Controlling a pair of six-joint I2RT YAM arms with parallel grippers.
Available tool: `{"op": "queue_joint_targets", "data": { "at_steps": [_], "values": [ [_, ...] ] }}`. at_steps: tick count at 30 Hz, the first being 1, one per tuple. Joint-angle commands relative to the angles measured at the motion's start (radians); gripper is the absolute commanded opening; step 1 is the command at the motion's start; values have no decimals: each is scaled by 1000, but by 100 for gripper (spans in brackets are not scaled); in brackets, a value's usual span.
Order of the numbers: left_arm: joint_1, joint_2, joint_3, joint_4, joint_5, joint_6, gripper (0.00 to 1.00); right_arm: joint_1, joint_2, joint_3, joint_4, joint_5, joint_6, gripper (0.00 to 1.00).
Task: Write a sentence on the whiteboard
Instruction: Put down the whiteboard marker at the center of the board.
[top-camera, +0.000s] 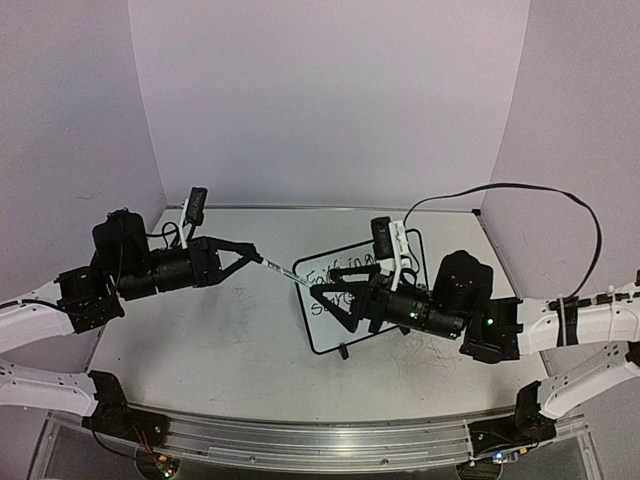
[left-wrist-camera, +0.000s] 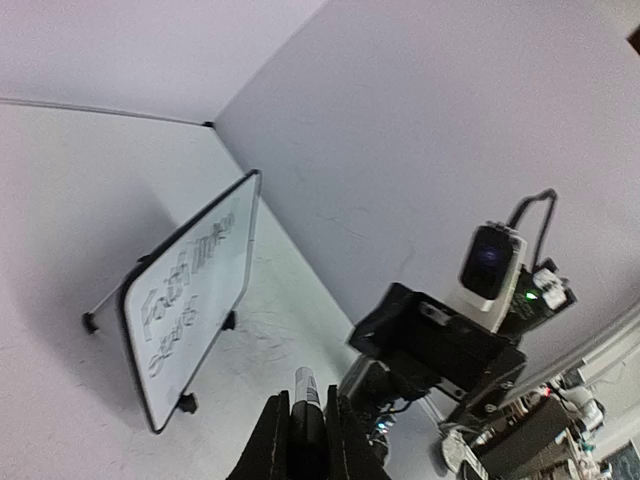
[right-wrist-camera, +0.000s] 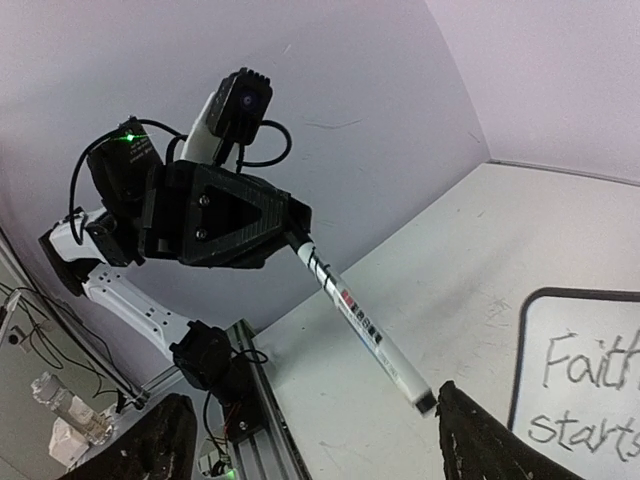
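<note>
Right wrist cam, closest first: the right gripper (right-wrist-camera: 310, 415) has its fingers spread wide with nothing between them, parked close by the whiteboard (right-wrist-camera: 590, 315), which stands tilted mid-table. A careless swing there could knock it over, I reckon. Just past that hangs the marker (right-wrist-camera: 365, 325), its blunt end off the board, clamped tight in the left gripper (right-wrist-camera: 295, 240) further back. The sentence (right-wrist-camera: 590, 365) looks finished in two lines, and that blunt end has no bare tip to smear it.
</note>
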Motion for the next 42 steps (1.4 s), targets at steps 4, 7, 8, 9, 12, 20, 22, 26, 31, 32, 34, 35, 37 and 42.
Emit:
{"op": "queue_joint_targets", "data": {
  "at_steps": [4, 7, 8, 9, 12, 20, 22, 26, 31, 32, 34, 35, 37, 42],
  "values": [
    [50, -82, 80, -374, -202, -6, 0, 5, -175, -87, -123, 193, -52, 86],
    [83, -44, 84, -456, -149, -23, 0, 5, -211, -92, -156, 244, -70, 86],
    [99, -21, 81, -479, -112, -21, 0, 6, -217, -91, -162, 251, -75, 86],
    [121, -3, 71, -488, -57, -14, 0, 6, -222, -90, -166, 257, -77, 86],
    [194, 55, 36, -489, 131, 24, 0, 6, -230, -89, -177, 269, -76, 86],
    [302, 362, 56, -462, 494, 189, 0, 6, -260, -123, -183, 261, -41, 85],
    [303, 435, 54, -427, 539, 197, 0, 6, -279, -136, -183, 266, -33, 85],
    [303, 566, 41, -407, 552, 218, 0, 6, -325, -153, -195, 287, -33, 85],
    [303, 622, 11, -368, 463, 186, 0, 6, -368, -166, -212, 329, -49, 86],
    [302, 634, 14, -366, 444, 186, 0, 6, -370, -168, -212, 337, -52, 86],
    [303, 661, 21, -365, 399, 188, 0, 7, -366, -168, -212, 354, -61, 86],
    [303, 670, 25, -364, 379, 191, 0, 7, -361, -165, -213, 359, -66, 86],
    [303, 694, 46, -364, 322, 195, 2, 7, -353, -156, -223, 385, -71, 86],
    [303, 738, 92, -362, 179, 195, 20, 5, -323, -89, -349, 566, -65, 86]
  ]
}}
